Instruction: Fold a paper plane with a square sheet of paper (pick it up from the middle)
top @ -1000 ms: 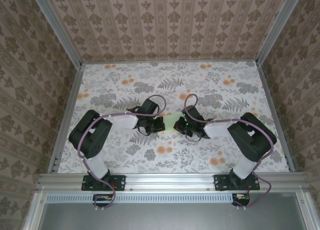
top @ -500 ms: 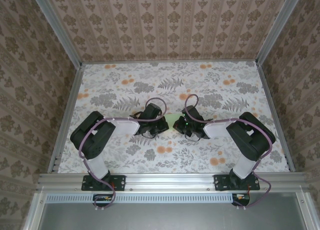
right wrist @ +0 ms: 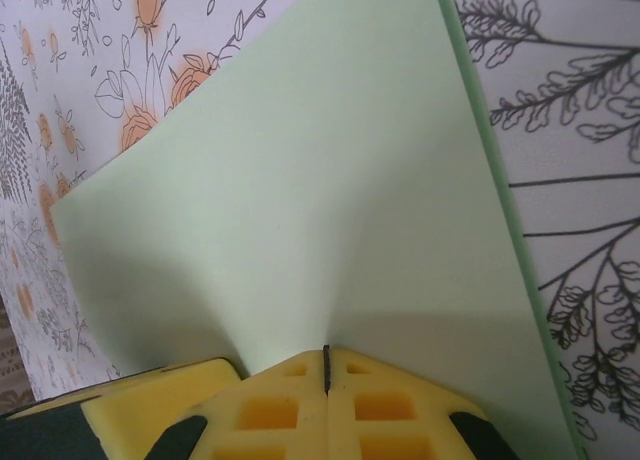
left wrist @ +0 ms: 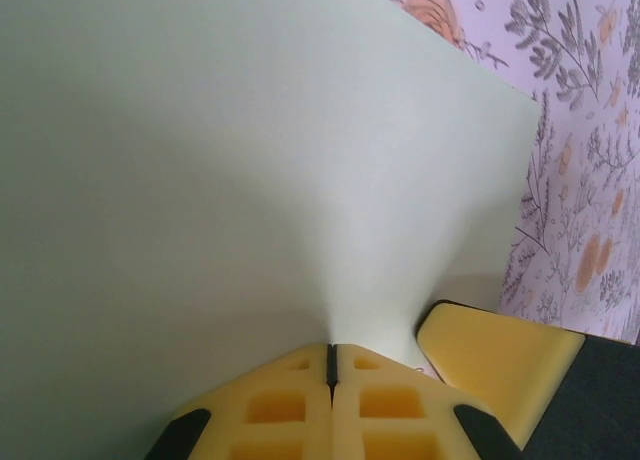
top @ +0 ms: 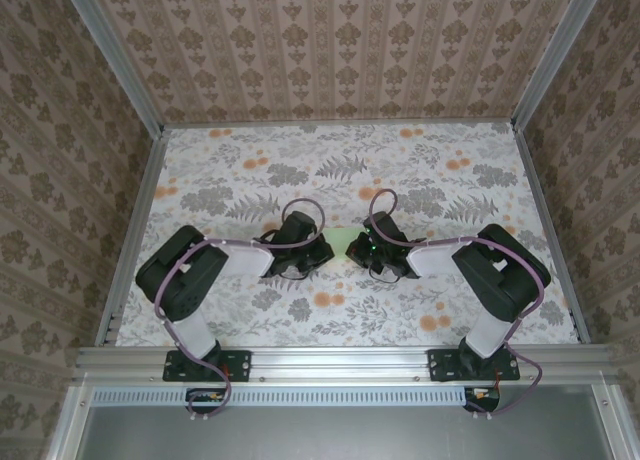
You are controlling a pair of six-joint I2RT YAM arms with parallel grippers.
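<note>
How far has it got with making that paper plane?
Early on. Now: the left gripper and right gripper are each shut and pressing down on top of the folded sheet of paper. Remaining: the folds after this first one; no pointed plane shape shows yet.

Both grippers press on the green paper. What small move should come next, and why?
Probably open both grippers, so the folded sheet of paper is left lying on the table; both are shut and pressing on top of it.

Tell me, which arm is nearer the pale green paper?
Neither: both press on it. Left fingers press down on the pale green folded paper sheet on its left, right fingers on its right.
</note>
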